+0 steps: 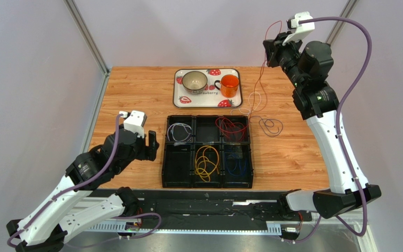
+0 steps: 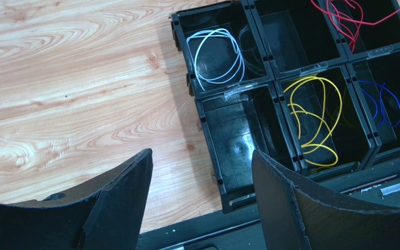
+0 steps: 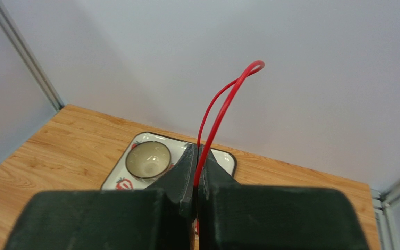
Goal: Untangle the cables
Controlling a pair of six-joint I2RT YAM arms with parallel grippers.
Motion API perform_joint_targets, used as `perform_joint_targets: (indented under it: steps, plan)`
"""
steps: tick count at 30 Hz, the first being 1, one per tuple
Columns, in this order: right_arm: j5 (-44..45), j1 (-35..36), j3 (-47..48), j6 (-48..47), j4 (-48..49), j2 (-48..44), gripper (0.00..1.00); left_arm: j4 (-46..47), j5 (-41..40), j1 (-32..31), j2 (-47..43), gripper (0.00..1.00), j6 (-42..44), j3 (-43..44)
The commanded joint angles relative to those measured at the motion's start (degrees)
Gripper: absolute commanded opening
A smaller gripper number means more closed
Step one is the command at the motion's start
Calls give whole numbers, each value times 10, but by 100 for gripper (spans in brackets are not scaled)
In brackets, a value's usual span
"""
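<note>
The right gripper (image 3: 197,156) is seen raised high above the far right of the table (image 1: 135,94), its fingers pinched tight on a thin red cable (image 3: 256,66), which arches up in a narrow loop above the fingertips. In the top view the same strand is seen hanging down from that gripper to a loose tangle of pale and grey cables (image 1: 261,119), which lies on the wood just right of the black divided bin (image 1: 164,157). Four compartments of the bin are occupied: a white cable (image 2: 241,58) is coiled in the far left, a red bundle (image 2: 343,18) in the far right, a yellow cable (image 2: 323,109) in the near middle and a blue cable (image 2: 377,101) in the near right. The left gripper (image 2: 202,172) is held well above the table, to the left of the bin, jaws spread wide. Behind the bin a strawberry-patterned tray (image 1: 180,97) is set, and on it a bowl (image 1: 194,80) and an orange cup (image 1: 230,85) are carried.
</note>
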Motion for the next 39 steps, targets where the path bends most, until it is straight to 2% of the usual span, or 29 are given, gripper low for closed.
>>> perform_joint_targets:
  steps: [1,6,16,26,39]
  plan:
    - [30,-26,-12,-40,-10,-36,0,3,-12,4,3,78,0,2]
    - [29,-52,-30,-30,-10,-57,0,4,-12,4,7,78,0,2]
    - [6,-54,-38,-24,-19,-63,0,2,-12,4,9,78,-1,2]
    - [-135,-50,-58,71,25,-54,0,2,-12,4,10,78,0,2]
    - [-198,-2,-103,161,89,-30,0,2,-11,4,5,77,0,2]
